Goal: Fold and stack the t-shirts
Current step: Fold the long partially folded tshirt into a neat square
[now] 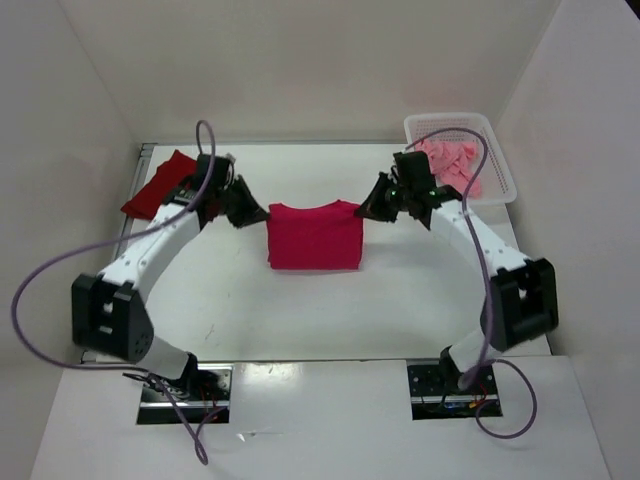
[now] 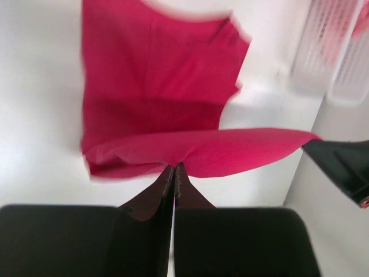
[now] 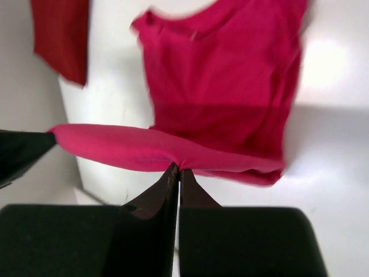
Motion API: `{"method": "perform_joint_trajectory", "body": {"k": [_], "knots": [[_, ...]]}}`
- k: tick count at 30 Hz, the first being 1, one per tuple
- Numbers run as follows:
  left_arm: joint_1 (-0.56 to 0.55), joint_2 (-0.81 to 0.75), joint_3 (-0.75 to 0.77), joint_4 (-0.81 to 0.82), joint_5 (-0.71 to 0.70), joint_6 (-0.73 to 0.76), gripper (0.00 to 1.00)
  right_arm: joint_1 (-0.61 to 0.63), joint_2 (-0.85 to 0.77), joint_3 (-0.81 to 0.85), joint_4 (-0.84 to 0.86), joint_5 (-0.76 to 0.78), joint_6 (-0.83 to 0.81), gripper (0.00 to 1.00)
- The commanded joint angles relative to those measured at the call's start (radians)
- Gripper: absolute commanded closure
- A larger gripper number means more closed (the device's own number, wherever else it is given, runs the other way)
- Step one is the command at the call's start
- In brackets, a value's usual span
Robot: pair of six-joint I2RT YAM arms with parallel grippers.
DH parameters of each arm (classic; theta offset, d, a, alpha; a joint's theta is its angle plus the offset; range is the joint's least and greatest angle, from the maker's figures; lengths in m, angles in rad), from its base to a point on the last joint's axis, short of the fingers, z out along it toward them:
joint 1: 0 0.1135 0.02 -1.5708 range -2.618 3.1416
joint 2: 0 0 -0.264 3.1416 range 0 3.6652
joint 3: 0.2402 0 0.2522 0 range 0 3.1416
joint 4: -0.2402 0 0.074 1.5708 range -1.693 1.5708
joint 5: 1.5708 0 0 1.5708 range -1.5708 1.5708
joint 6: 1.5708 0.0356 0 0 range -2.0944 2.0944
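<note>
Magenta cloth: the magenta t-shirt [image 1: 313, 240] lay at the centre of the table [image 1: 300, 315], its body spread flat toward 12 o'clock from its lifted near edge.
Held edge: a band of this shirt ran taut from 9 to 3 o'clock between the two pincers, raised off the table in both wrist views.
Left gripper [image 1: 254, 213]: sat at the shirt's 10 o'clock corner, fingers pressed together on the cloth with no gap showing.
Right gripper [image 1: 368, 208]: sat at the 2 o'clock corner, likewise pinched tight on the same edge.
Nearer arm: neither, since each held its own end and the shirt lay midway between them.
Coming move, as a judgement: the edge would probably travel toward 12 o'clock over the flat body, both ends kept level.
Dark red t-shirt [image 1: 158, 186]: lay folded at the table's 10 o'clock, well apart.
Salmon t-shirt [image 1: 452, 165]: lay crumpled in the white basket [image 1: 448, 121] at 1 o'clock.
</note>
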Motion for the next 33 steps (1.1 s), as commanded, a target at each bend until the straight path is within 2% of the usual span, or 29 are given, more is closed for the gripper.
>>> {"method": "perform_joint_trajectory", "body": {"k": [1, 2, 7, 8, 12, 15, 17, 18, 19, 21, 22, 23, 24, 25, 29, 33], "knots": [[0.010, 0.189, 0.167, 0.108, -0.075, 0.074, 1.00, -0.072, 0.158, 0.149, 0.006, -0.011, -0.130, 1.00], [0.010, 0.284, 0.238, 0.109, -0.096, 0.074, 1.00, -0.072, 0.249, 0.219, 0.006, 0.002, -0.130, 1.00], [0.056, 0.552, 0.350, 0.153, -0.150, 0.074, 1.00, -0.095, 0.495, 0.413, 0.010, 0.028, -0.170, 1.00], [0.056, 0.577, 0.366, 0.164, -0.150, 0.074, 1.00, -0.095, 0.572, 0.482, 0.010, 0.028, -0.182, 1.00], [0.075, 0.630, 0.429, 0.164, -0.192, 0.056, 1.00, -0.095, 0.680, 0.608, -0.002, 0.019, -0.182, 1.00], [0.096, 0.613, 0.439, 0.184, -0.218, 0.027, 1.00, -0.095, 0.732, 0.721, -0.033, 0.010, -0.182, 0.96], [0.107, 0.604, 0.439, 0.194, -0.218, 0.014, 0.99, -0.095, 0.746, 0.781, -0.042, -0.001, -0.182, 0.80], [0.116, 0.595, 0.427, 0.194, -0.218, 0.014, 0.92, -0.095, 0.746, 0.791, -0.042, -0.010, -0.182, 0.73], [0.128, 0.572, 0.414, 0.213, -0.204, 0.004, 0.85, -0.095, 0.732, 0.791, -0.042, -0.010, -0.182, 0.62], [0.141, 0.517, 0.348, 0.268, -0.183, 0.004, 0.67, -0.095, 0.696, 0.780, -0.051, -0.010, -0.192, 0.58], [0.141, 0.500, 0.332, 0.268, -0.172, 0.004, 0.55, -0.095, 0.679, 0.756, -0.051, -0.010, -0.192, 0.58], [0.141, 0.484, 0.320, 0.280, -0.172, 0.013, 0.51, -0.086, 0.660, 0.733, -0.042, -0.010, -0.201, 0.58], [0.141, 0.457, 0.288, 0.293, -0.141, 0.013, 0.48, -0.070, 0.622, 0.675, -0.031, -0.010, -0.201, 0.62], [0.106, 0.444, 0.269, 0.293, -0.141, 0.013, 0.48, -0.061, 0.603, 0.641, -0.018, -0.010, -0.201, 0.73], [-0.035, 0.409, 0.138, 0.365, -0.114, 0.001, 0.54, 0.005, 0.577, 0.504, 0.053, -0.053, -0.178, 0.99], [-0.099, 0.400, -0.046, 0.451, -0.048, -0.053, 0.57, 0.036, 0.577, 0.360, 0.127, -0.077, -0.141, 1.00]]}}
